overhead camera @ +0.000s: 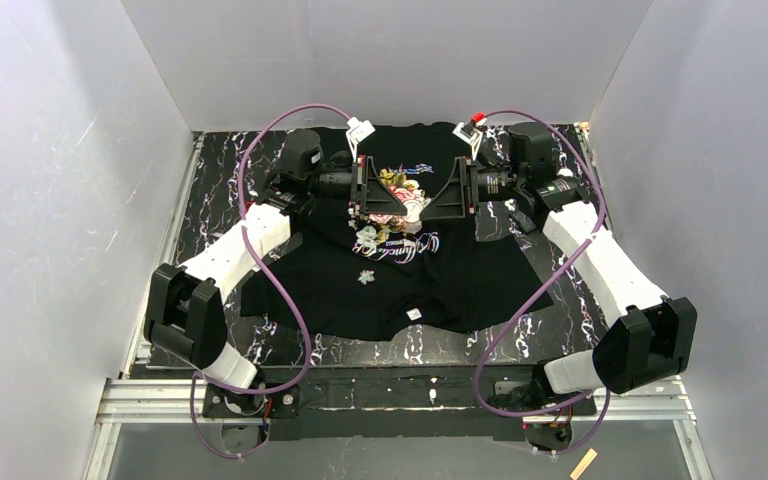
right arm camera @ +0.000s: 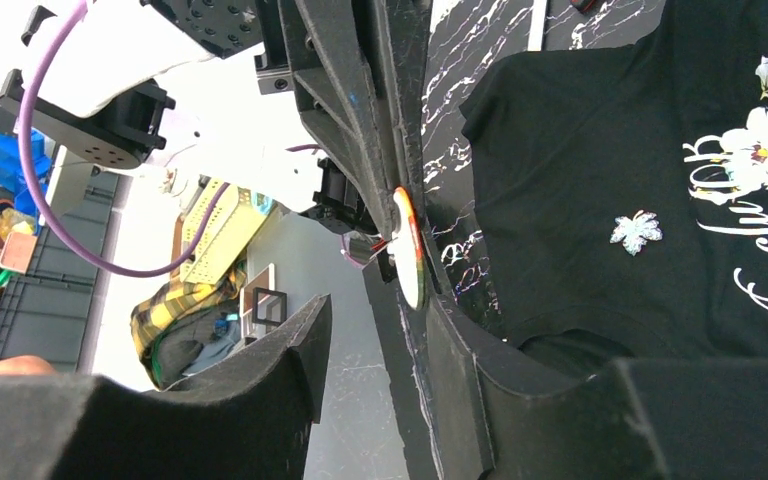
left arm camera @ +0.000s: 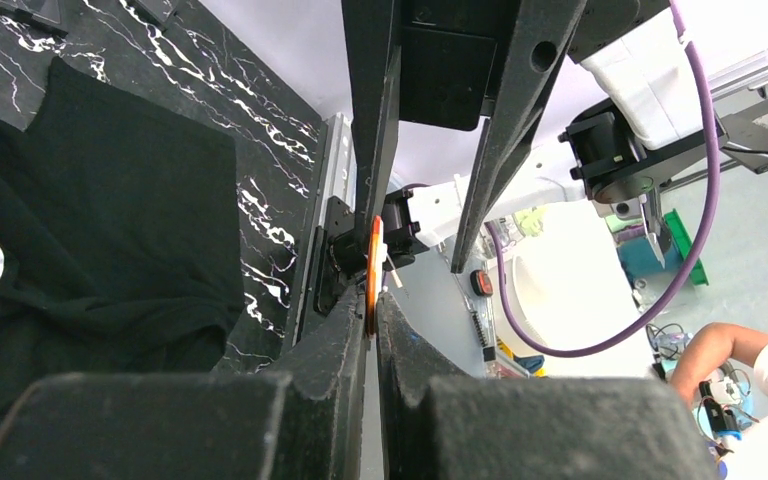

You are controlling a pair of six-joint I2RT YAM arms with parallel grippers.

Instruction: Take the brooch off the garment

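We see our left gripper (left arm camera: 370, 318) pinching the round orange-and-white brooch (left arm camera: 373, 258) over the black garment (overhead camera: 460, 280), our right gripper (right arm camera: 365, 310) spread wide.

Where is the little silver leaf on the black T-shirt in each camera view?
Top external: silver leaf just below-left of centre.
Left wrist: not in view.
Right wrist: leaf right of centre, on the black T-shirt.
Shared landmark: the white cursive lettering, in all three views.
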